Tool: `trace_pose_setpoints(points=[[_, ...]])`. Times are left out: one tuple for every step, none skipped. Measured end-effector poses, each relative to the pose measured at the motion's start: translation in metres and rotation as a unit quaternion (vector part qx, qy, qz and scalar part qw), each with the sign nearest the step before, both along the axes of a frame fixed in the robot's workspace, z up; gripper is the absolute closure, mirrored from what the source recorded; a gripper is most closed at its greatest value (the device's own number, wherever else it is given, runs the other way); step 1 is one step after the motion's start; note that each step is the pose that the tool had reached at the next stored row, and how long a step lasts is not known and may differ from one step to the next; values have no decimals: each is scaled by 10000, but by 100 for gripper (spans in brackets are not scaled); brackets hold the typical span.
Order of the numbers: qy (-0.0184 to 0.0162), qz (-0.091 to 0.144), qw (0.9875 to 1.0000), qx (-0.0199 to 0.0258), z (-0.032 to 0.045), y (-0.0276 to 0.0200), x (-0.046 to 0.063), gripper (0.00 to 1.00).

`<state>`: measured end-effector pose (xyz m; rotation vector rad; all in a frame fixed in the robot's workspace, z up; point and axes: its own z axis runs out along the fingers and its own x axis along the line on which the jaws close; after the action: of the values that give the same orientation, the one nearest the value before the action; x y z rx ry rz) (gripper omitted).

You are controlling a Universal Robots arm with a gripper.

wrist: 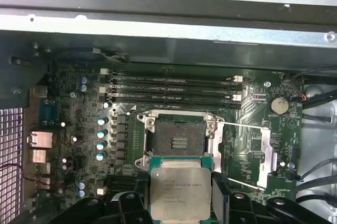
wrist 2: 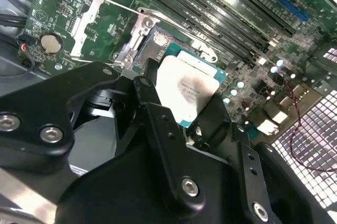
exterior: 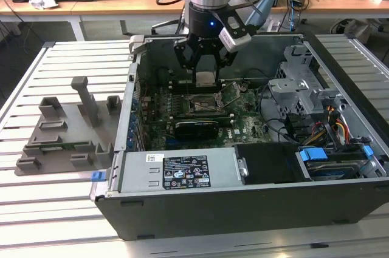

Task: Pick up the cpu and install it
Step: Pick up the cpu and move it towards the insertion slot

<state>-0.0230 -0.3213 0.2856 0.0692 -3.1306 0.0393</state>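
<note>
CPU (exterior: 205, 78) is picked: my fingers (exterior: 186, 56) are clenched on its edges. I hold it inside the open computer case (exterior: 182, 209), above the motherboard (exterior: 243, 125) and not touching it. Pick-up done, install not. Socket (exterior: 203, 104) is empty with its metal cover plate swung open; nothing seated, nothing latched.

Exterior view: shows the air gap between CPU and socket, so I judge I'm hovering, not placing. Also shows the grey holder blocks (exterior: 67, 130) on the bench (exterior: 55, 209) at the exterior view's left, apart from the case.

First wrist view: looks straight onto the socket (wrist: 179, 134). Bare contact bed, cover plate (wrist: 266, 153) and lever flipped out to one side, memory slots (wrist: 174, 89) beside it. CPU (wrist: 179, 186) overlaps one rim of the socket frame, so not lined up yet, my call.

Second wrist view: shows the grip itself. Black fingers (wrist 2: 158, 124) pinch opposite sides of the CPU (wrist 2: 187, 89), silver top toward the camera, green rim showing. Height over the board I can't read from either wrist view.
</note>
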Motion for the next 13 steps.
trace_pose_setpoints(points=[[0, 0, 10000, 0, -4, 0, 3, 45], [0, -1, 10000, 0, -7, 0, 4, 45], [-1, 0, 10000, 1, -12, 0, 5, 45], [-1, 0, 10000, 1, -17, 0, 7, 45], [0, 1, 10000, 0, -22, 0, 9, 45], [0, 0, 10000, 0, -31, 0, 13, 45], [0, 0, 10000, 1, -37, 0, 16, 45], [0, 0, 10000, 0, -49, 0, 21, 45], [0, 0, 10000, 0, -62, 0, 22, 45], [0, 0, 10000, 1, -79, 0, 25, 45], [0, 0, 10000, 1, -89, 0, 26, 45], [0, 0, 10000, 0, -97, 0, 27, 45], [0, 0, 10000, -1, -104, 0, 29, 45]])
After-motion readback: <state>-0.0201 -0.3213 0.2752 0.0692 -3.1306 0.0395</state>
